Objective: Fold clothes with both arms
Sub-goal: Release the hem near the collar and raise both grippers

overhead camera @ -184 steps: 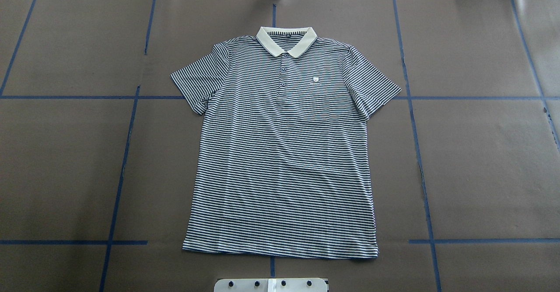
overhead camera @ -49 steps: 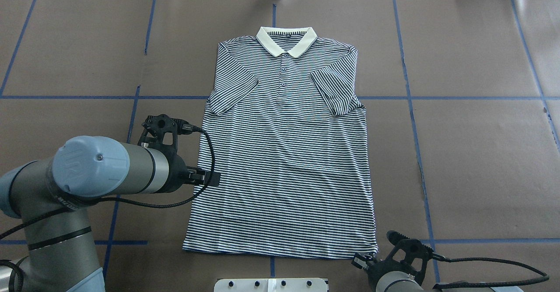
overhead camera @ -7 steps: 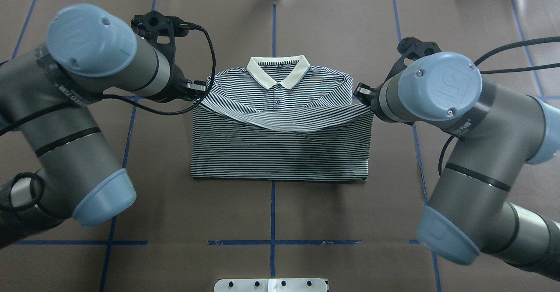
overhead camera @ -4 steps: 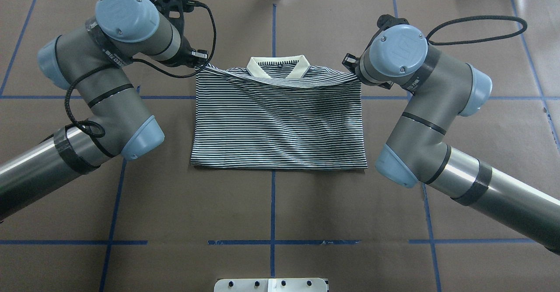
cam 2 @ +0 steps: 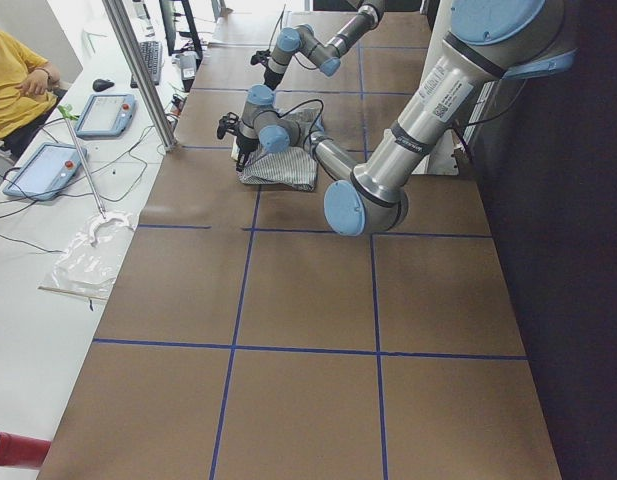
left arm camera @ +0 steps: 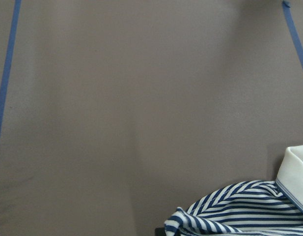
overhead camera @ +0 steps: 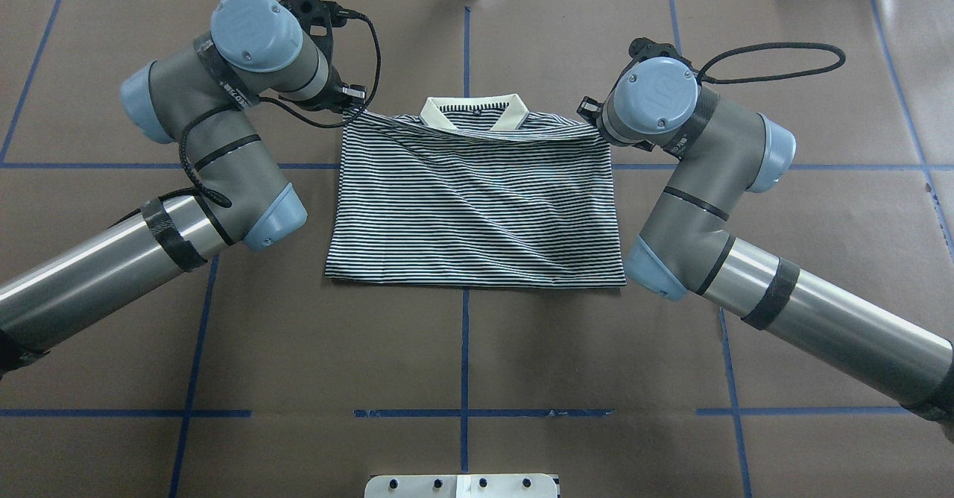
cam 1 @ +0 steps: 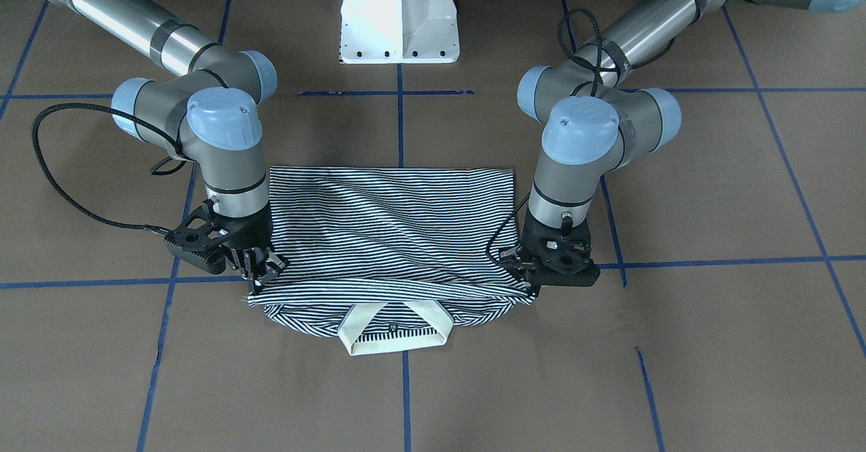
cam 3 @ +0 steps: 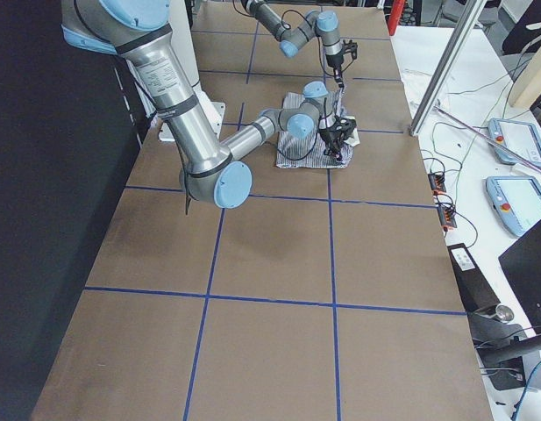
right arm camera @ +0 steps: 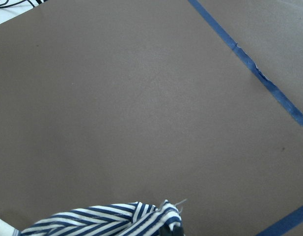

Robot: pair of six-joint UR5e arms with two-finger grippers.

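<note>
Hem edge: carried further toward the collar [overhead camera: 473,112] than a moment ago. Polo shirt [overhead camera: 477,207]: doubled over, mid-table [overhead camera: 477,356]. Left gripper [overhead camera: 353,104], right gripper [overhead camera: 590,111]: each clamped on a hem corner, held just above the shoulders.

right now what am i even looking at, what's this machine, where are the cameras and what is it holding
It is a robot with two silver-grey tubular arms ending in black two-finger grippers. One camera looks down from behind it, one faces it, two watch from the table's ends, one sits on each wrist. On the brown blue-taped table lies a navy-and-white striped polo shirt, folded in half. The left gripper and right gripper each pinch a hem corner near the cream collar.
</note>
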